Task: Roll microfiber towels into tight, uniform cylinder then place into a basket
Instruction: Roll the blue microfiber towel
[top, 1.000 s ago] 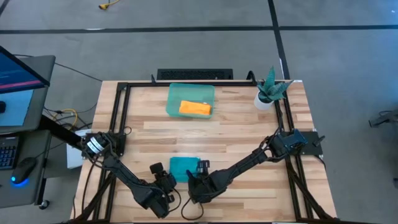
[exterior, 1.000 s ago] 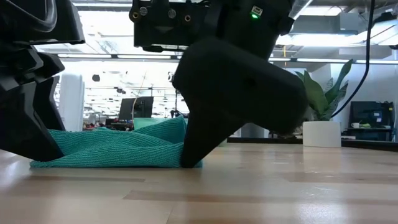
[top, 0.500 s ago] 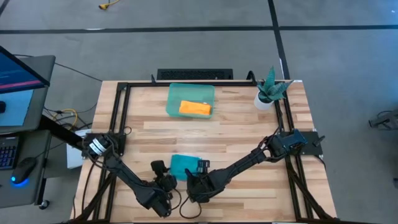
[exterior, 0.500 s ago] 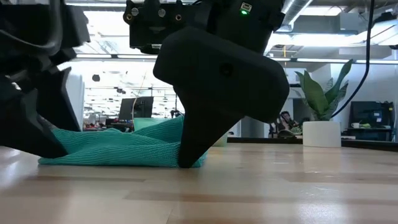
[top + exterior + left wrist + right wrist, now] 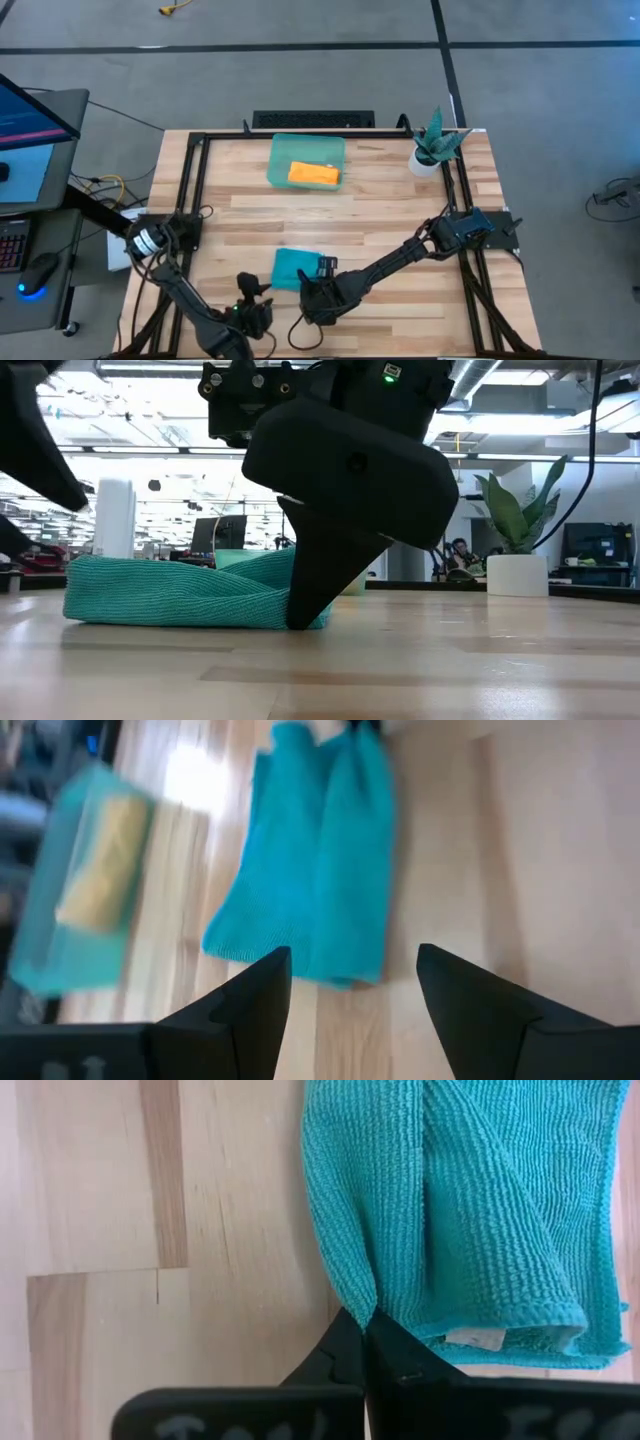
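The teal towel (image 5: 292, 268) lies bunched in loose folds on the table near its front edge, also seen as the teal towel (image 5: 170, 595) from table height. My right gripper (image 5: 365, 1338) is shut on its near right part. My left gripper (image 5: 355, 982) stands open in the air, near and left of the towel (image 5: 310, 870), with nothing between its fingers. The basket (image 5: 282, 150) sits at the table's far middle, and the orange towel (image 5: 314, 175) lies rolled inside it. My right gripper pinches a raised fold at the towel's edge (image 5: 366, 1302) between its two fingertips, near the towel's near right corner. The fingers slant down from the near right side. The towel lies slack on the table, with its folds fanning out from the pinched spot.
A small white pot with a green plant (image 5: 432, 145) stands at the far right corner. A dark frame (image 5: 190, 170) runs along the table's left, far and right sides. Bare wood lies between the teal towel and the basket.
My left gripper has come off the towel's left end, risen and drawn back toward the table's near left, rolling as it went. The towel's left end stays on the table. My right gripper has kept its hold in place.
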